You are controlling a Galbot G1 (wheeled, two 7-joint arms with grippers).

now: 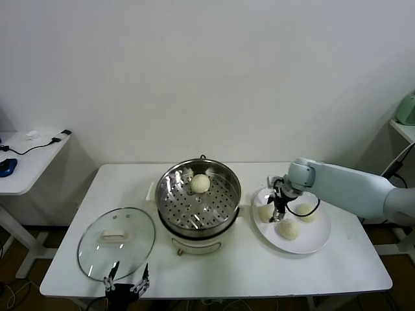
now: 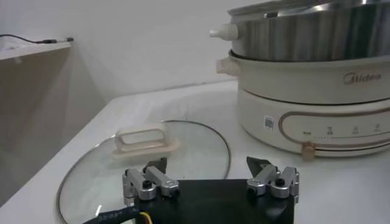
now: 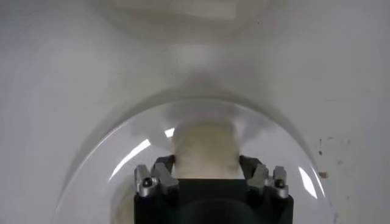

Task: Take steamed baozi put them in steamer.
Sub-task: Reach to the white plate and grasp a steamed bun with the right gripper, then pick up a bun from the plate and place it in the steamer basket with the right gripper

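The right tool (image 1: pixel 279 208) straddles a pale cream round baozi (image 3: pixel 204 150) on the flat white plate (image 1: pixel 318 240), jaws wide. One bun (image 1: pixel 200 183) sits in the shiny steel steamer (image 1: pixel 224 214). The left tool (image 1: pixel 126 287) waits open beside the round glass lid (image 1: pixel 91 249).

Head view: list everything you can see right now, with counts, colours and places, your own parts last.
Buns: four, cream-white; one in the steamer, three on the plate.
Steamer: one, shiny steel on a white base, table centre.
Plate: one, white, right of the steamer.
Glass lid: one, clear, left of the steamer.
Table: one, white.
Side table: one, white, far left.
Right gripper: jaws open around a plate bun.
Left gripper: open, near the table's front edge by the lid.
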